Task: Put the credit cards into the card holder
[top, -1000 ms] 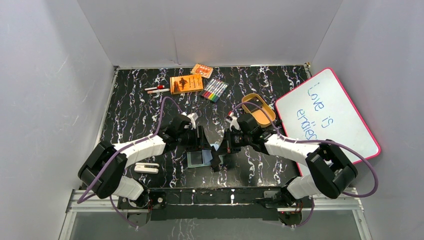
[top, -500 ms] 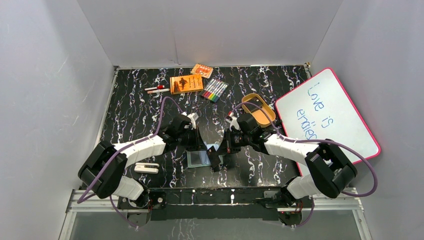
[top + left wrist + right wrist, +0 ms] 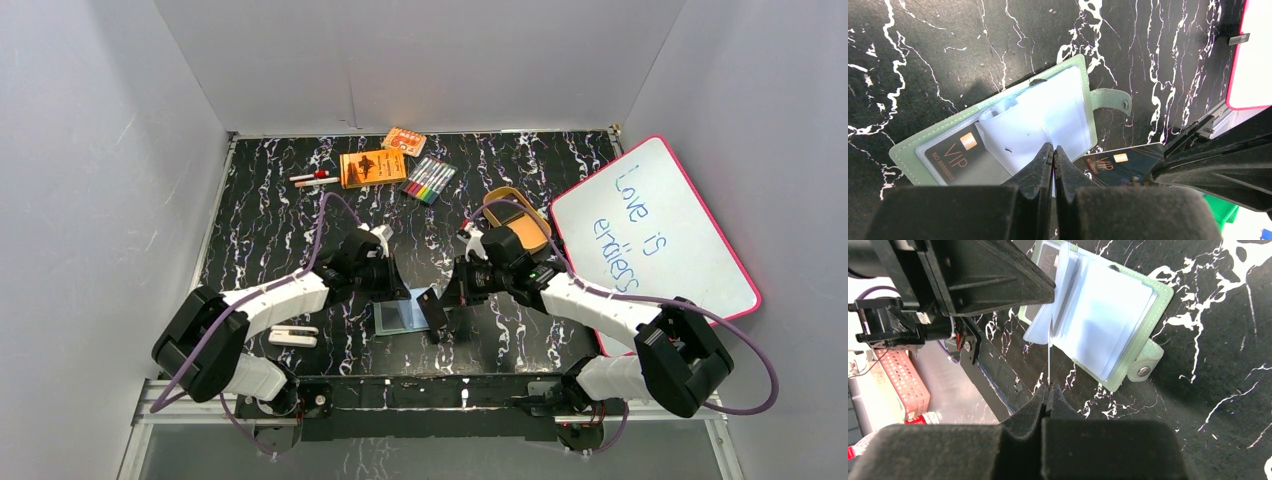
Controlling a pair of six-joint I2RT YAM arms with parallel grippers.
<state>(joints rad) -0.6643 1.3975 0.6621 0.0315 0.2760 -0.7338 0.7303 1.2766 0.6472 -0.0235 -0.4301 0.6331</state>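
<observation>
Left jaws are down on the open card holder (image 3: 1048, 107), squeezed tight together with a clear sleeve page nipped between them. The right wrist view shows that page standing up off the stack. The holder lies flat on the black marbled tabletop (image 3: 262, 232), near the front edge and between the two arms, with its green cover spread and its snap tab (image 3: 1111, 100) poking out on the right side. One credit card (image 3: 950, 156) sits inside, its VIP lettering showing through the leftmost sleeve. Over to the right jaws, and they're closed as well, clamped on a second credit card (image 3: 1118, 163). It's held tilted, just to the right of the holder, with its free edge up at the lifted sleeve pages. From the right wrist it shows only as a thin line running from the fingertips toward the sleeves, and whether it touches them I cannot tell. Far back on the tabletop lie two orange boxes (image 3: 372, 167) and a pack of coloured markers (image 3: 430, 179). A tan oval tray (image 3: 520, 224) sits behind the right arm, and a pink-rimmed whiteboard (image 3: 655, 225) leans at the right edge. Near left, just beside the left arm, there's a small white object (image 3: 292, 335).
</observation>
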